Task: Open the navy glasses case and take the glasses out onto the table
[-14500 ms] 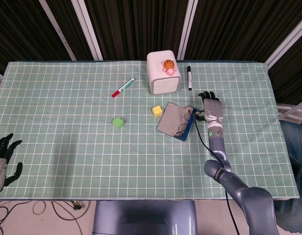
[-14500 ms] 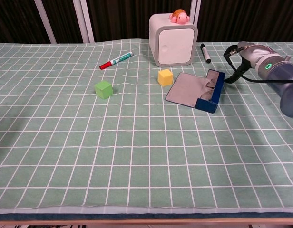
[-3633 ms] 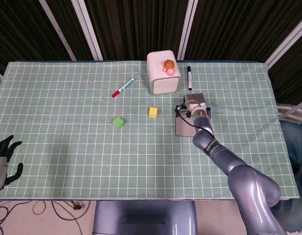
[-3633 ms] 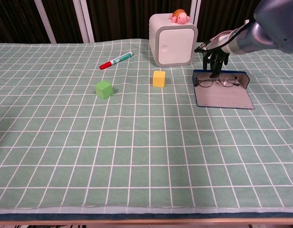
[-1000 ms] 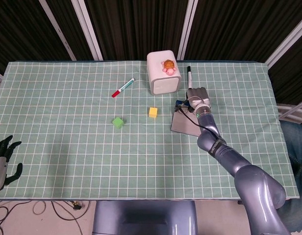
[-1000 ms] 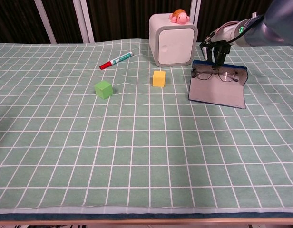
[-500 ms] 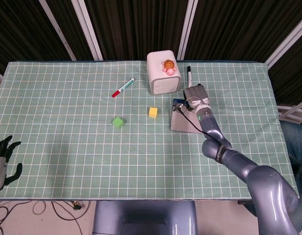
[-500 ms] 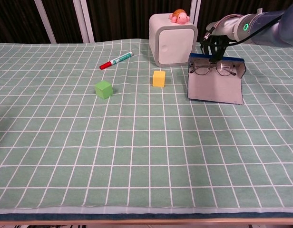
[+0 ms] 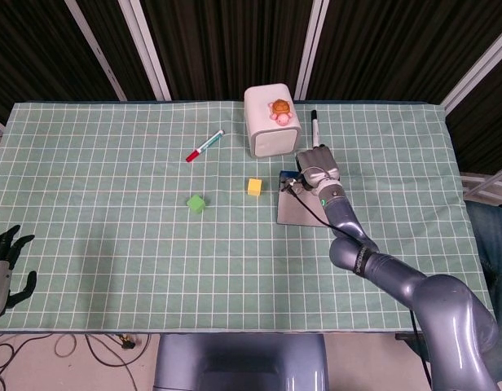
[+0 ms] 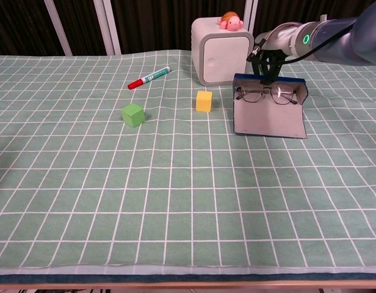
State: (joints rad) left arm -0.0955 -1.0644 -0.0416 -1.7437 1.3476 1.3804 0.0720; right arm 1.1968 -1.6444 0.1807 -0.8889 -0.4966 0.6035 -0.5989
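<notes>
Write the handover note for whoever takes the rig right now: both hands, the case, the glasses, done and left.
Right hand: at the back edge of the open navy glasses case, fingers down at the glasses; whether it grips them cannot be told.
Left hand: idle off the table's near left corner, fingers apart, holding nothing.
Case is at the right hand, open, near the white box, lid flap toward the robot.
Done: case opened.
Left: lift the glasses out and set them on the table.
</notes>
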